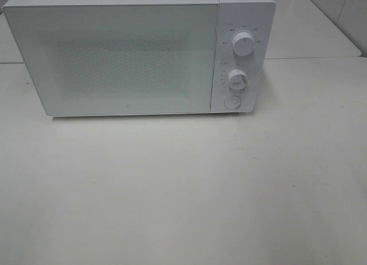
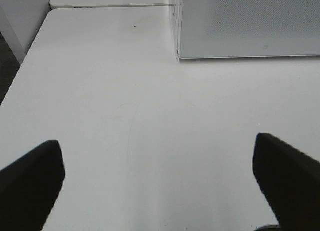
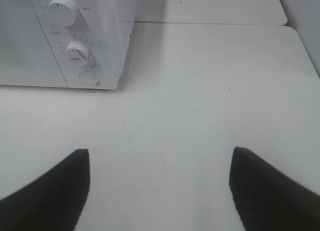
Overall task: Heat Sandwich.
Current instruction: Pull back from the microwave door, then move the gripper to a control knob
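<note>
Closed white microwave [image 1: 114, 58] on a white table [image 1: 183, 190]. Left gripper [image 2: 155, 141] and right gripper [image 3: 160, 152] hover facing it, tilted downward, jaws wide apart, empty.

We can't see the sandwich in any view here, just the white microwave [image 1: 114, 58] sitting door-shut near the table's [image 1: 183, 190] far edge.
</note>
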